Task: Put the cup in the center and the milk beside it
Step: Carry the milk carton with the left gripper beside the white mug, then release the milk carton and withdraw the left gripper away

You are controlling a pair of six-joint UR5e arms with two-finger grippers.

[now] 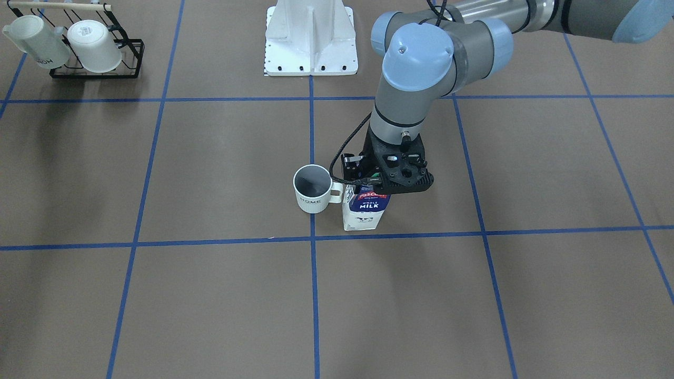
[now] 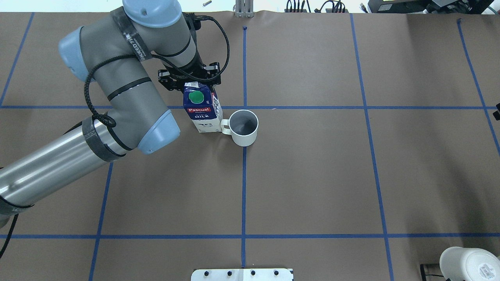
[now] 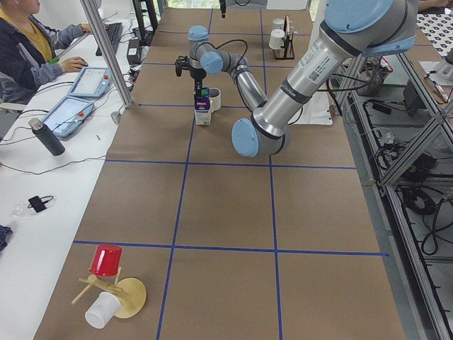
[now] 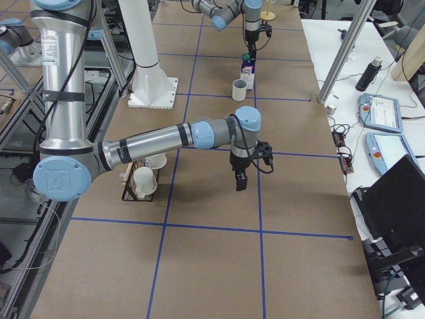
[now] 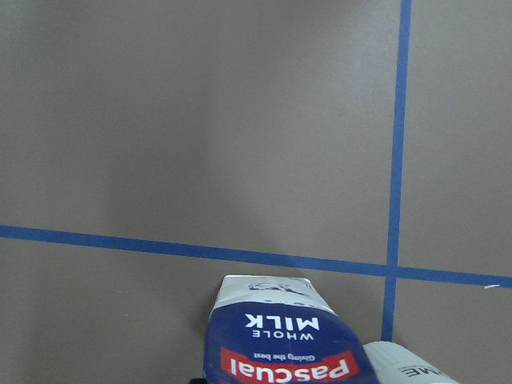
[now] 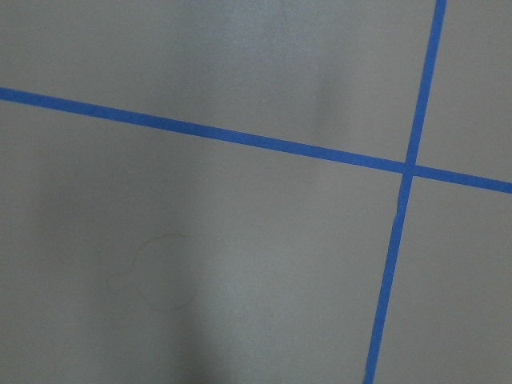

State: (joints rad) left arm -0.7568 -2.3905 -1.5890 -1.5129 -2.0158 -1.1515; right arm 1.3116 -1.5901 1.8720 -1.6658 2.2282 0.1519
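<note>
The cup (image 1: 310,192) is a white mug with a grey inside and "HOME" lettering. It stands upright on the central blue tape line (image 2: 244,128). The milk (image 1: 363,210), a white and dark-blue Pascual carton with a green cap (image 2: 195,96), stands upright beside the cup's handle. The two are touching or nearly so. My left gripper (image 2: 191,82) sits on the carton's top ridge, but its fingers are hidden, and I cannot tell whether they are open or shut. The left wrist view shows the carton (image 5: 280,344) and the cup's lower side. My right gripper (image 4: 239,181) hangs over bare table, and I cannot tell whether it is open.
A black wire rack (image 1: 97,58) holding two white mugs stands at the robot's right rear, next to the white base (image 1: 310,42). A red cup on a wooden stand (image 3: 110,280) lies at the table's left end. An operator (image 3: 28,42) sits at a side desk.
</note>
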